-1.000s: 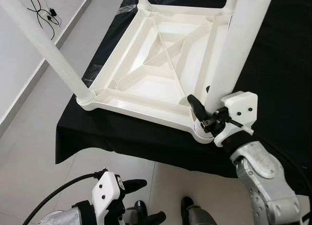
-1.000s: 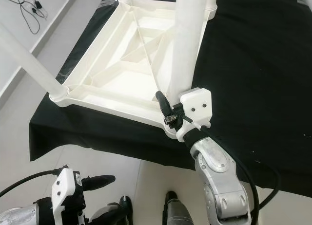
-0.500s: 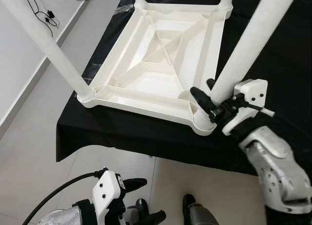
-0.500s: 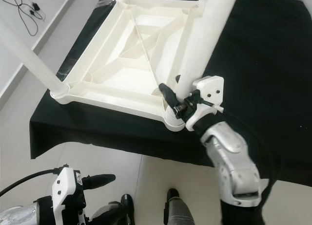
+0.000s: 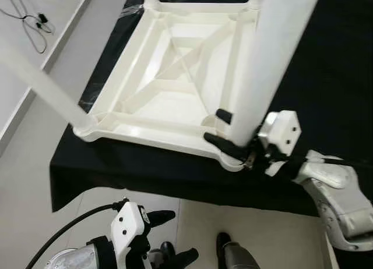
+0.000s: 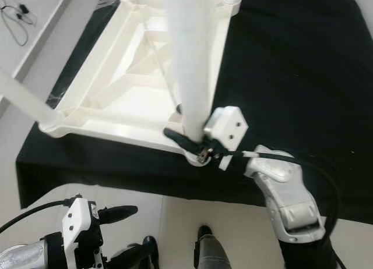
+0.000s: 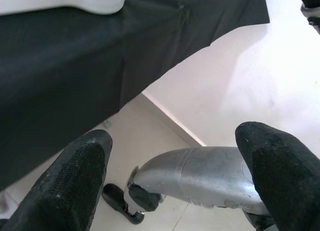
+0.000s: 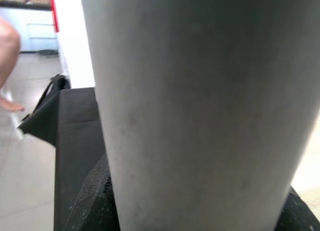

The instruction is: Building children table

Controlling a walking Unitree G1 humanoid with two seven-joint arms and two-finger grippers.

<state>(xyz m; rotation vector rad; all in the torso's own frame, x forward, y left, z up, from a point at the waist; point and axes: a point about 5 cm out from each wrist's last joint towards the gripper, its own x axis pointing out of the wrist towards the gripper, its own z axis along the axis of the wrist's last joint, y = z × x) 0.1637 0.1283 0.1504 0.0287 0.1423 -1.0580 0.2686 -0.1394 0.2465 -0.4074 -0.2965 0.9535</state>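
Observation:
A white plastic children's table (image 5: 145, 132) lies upside down on a black cloth, its legs pointing up. My right gripper (image 5: 217, 126) is shut on the near-right leg (image 5: 268, 59) just above its corner socket, with one black finger on each side. In the right wrist view that leg (image 8: 200, 101) stands close between the fingers (image 8: 92, 201). Another leg (image 5: 41, 85) rises from the near-left corner. My left gripper (image 5: 175, 239) hangs open low over the floor, below the cloth's edge.
The black cloth (image 5: 326, 59) covers the support and hangs over its near edge (image 7: 75, 66). Cables (image 5: 29, 16) hang against the pale wall at the far left. My own feet (image 5: 233, 254) stand on the tiles below. A person's bare leg (image 8: 7, 41) is at the edge of the right wrist view.
The leg in my right gripper has swung from leaning right to more upright, and my right wrist has turned with it. The head view has shifted. The left arm hangs as before.

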